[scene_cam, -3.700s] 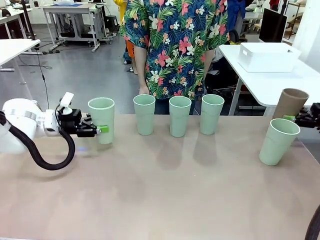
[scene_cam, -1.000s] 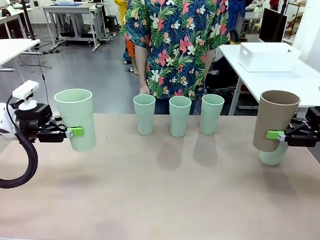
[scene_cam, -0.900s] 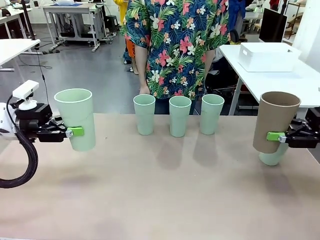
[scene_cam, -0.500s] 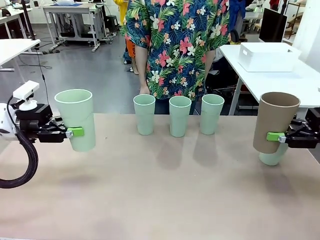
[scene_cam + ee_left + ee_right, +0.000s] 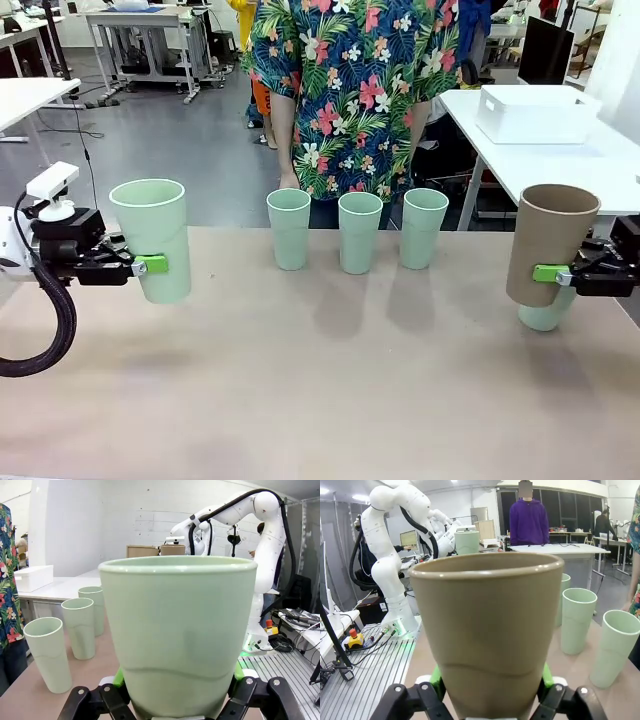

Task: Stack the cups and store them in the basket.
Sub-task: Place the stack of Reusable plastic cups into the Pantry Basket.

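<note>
1. The left arm (image 5: 12,255) is reaching in from the left edge, its wrist level and its fingers pointing sideways toward the middle.
2. The left gripper (image 5: 152,265) is clamping a mint green cup (image 5: 150,220) upright, its green pads (image 5: 118,677) pressing opposite sides of the lower half.
3. The right gripper (image 5: 548,272) is reaching in from the right edge, fingers horizontal.
4. It is gripping a tan-brown cup (image 5: 552,230) upright, pads (image 5: 546,676) squeezing both sides.

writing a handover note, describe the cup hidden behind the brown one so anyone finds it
At the table's right edge, the right end effector holds a brown cup aloft. Just behind it sits a mint cup with only its base showing, unlike the far row of three mint cups.
</note>
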Tool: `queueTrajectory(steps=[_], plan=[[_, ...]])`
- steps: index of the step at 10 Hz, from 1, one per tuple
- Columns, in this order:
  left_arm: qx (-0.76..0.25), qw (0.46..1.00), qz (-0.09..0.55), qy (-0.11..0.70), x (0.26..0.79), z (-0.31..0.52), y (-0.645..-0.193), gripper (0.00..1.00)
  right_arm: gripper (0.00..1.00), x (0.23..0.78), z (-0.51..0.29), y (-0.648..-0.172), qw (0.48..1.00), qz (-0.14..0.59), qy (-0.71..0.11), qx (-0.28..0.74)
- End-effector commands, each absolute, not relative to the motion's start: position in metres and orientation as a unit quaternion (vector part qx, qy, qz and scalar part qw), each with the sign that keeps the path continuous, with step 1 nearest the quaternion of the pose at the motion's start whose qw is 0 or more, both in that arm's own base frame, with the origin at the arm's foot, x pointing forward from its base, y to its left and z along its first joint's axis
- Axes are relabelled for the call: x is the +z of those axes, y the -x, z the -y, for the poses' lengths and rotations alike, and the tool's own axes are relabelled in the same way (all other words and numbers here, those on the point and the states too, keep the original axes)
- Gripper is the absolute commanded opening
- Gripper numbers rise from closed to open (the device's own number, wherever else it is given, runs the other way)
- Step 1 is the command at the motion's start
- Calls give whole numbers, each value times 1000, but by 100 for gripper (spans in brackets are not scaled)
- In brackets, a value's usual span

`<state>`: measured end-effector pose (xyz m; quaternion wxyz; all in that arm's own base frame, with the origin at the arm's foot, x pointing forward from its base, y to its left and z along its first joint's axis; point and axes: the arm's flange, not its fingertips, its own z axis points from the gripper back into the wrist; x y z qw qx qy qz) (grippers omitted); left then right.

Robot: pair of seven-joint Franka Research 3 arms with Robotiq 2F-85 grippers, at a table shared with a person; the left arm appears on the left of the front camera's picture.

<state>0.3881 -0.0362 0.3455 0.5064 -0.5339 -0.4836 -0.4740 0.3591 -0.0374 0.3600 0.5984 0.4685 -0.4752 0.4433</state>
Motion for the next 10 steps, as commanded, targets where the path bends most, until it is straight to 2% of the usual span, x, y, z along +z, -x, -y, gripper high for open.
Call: queueTrajectory(steps=[1, 10], plan=[[-476, 504, 484, 534, 348, 37, -387, 85, 84, 362, 38, -361, 600, 482, -465, 438], [-476, 504, 484, 534, 348, 37, -387, 85, 84, 362, 38, -361, 600, 482, -465, 438]])
